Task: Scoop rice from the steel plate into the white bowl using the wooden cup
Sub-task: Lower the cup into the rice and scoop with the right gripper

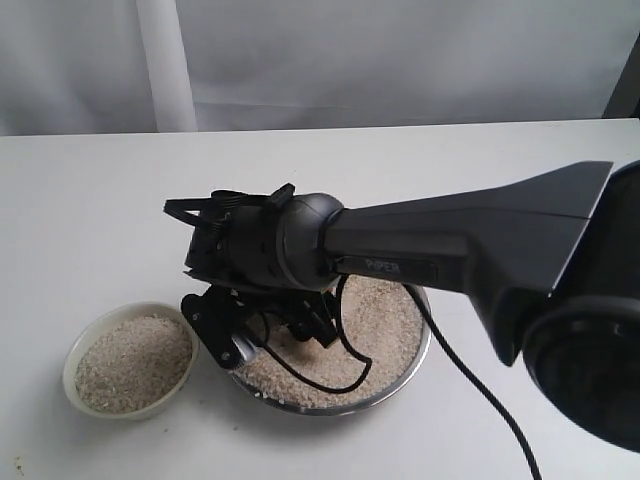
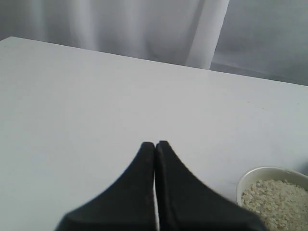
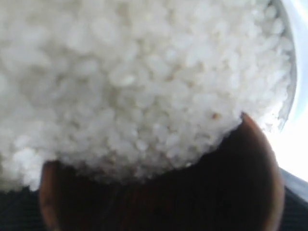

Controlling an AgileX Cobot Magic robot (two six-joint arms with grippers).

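Note:
The steel plate (image 1: 330,408) lies at the front middle of the table, heaped with rice (image 1: 385,320). My right gripper (image 1: 235,330) reaches down into the plate's left side. It is shut on the wooden cup (image 3: 231,183), whose reddish-brown rim is dug into the rice (image 3: 144,72) in the right wrist view. In the exterior view the gripper hides the cup. The white bowl (image 1: 70,370) stands left of the plate with rice (image 1: 133,362) in it. My left gripper (image 2: 155,144) is shut on nothing above bare table, with the bowl (image 2: 245,180) off to one side.
A black cable (image 1: 470,380) runs from the right arm across the plate and off the table's front. The white table (image 1: 100,200) stretches back to a pale curtain (image 1: 160,60). The right arm's thick dark body (image 1: 460,240) spans the right half of the scene.

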